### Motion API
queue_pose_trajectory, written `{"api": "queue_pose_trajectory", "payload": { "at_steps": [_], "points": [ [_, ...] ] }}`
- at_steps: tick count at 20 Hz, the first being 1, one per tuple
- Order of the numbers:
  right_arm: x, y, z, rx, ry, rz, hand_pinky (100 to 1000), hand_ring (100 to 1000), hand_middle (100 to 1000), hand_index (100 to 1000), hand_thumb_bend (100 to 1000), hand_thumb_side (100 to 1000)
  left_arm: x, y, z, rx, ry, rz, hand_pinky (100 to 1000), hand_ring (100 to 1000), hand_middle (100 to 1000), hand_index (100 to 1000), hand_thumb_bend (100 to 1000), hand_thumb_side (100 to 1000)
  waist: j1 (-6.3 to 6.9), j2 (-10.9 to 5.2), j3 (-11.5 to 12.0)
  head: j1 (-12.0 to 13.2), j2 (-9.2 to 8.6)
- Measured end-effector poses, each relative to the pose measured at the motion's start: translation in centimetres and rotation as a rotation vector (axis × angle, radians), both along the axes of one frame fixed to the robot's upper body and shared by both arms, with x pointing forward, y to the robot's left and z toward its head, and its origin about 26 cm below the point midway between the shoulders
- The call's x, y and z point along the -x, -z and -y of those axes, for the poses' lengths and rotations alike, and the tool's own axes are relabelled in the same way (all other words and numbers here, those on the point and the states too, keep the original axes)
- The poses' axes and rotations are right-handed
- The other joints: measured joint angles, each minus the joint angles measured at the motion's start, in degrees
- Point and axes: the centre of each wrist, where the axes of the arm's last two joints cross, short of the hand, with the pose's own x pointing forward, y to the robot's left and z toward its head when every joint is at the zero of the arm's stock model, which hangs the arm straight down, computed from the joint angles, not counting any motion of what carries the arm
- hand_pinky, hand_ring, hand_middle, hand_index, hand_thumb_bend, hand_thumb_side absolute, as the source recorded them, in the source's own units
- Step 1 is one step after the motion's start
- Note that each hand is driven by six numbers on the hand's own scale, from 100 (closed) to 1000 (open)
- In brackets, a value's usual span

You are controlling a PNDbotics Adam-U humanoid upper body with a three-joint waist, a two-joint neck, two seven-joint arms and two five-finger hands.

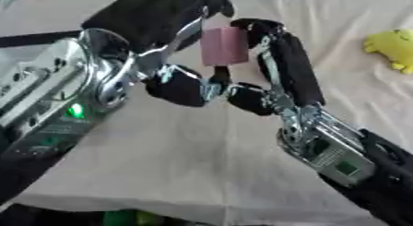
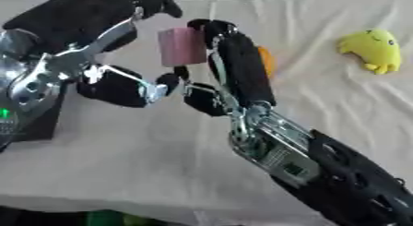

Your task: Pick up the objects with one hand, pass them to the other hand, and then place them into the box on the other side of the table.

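A pink block [image 1: 223,46] hangs upright above the beige cloth, between my two hands. My left hand [image 1: 153,17] comes in from the upper left, its fingers curled near the block's left side and top and its thumb [image 1: 176,86] below. From the lower right my right hand [image 1: 286,68] stands against the block's right face, fingertips [image 1: 251,26] hooked at its top corner and thumb [image 1: 246,98] under it. Only my right hand touches the block. Its lower end is in plain view above the thumbs.
A yellow plush toy [image 2: 371,49] lies on the cloth at the far right. An orange thing [image 2: 266,61] peeks out behind my right hand. A dark box-like shape [image 2: 38,123] sits at the left under my left arm. Green things [image 1: 129,217] show past the table's near edge.
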Motion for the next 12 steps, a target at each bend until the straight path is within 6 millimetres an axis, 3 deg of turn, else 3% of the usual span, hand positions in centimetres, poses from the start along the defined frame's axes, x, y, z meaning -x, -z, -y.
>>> {"api": "queue_pose_trajectory", "payload": {
  "at_steps": [12],
  "points": [
    [0.1,0.0,-0.3,-0.005,-0.014,0.019,277,608,531,619,100,100,-1.7,1.2,1.1,-0.011,-0.051,-0.034,992,1000,858,869,347,275,0.16,0.01,0.00,0.01,-0.01]
  ]
}}
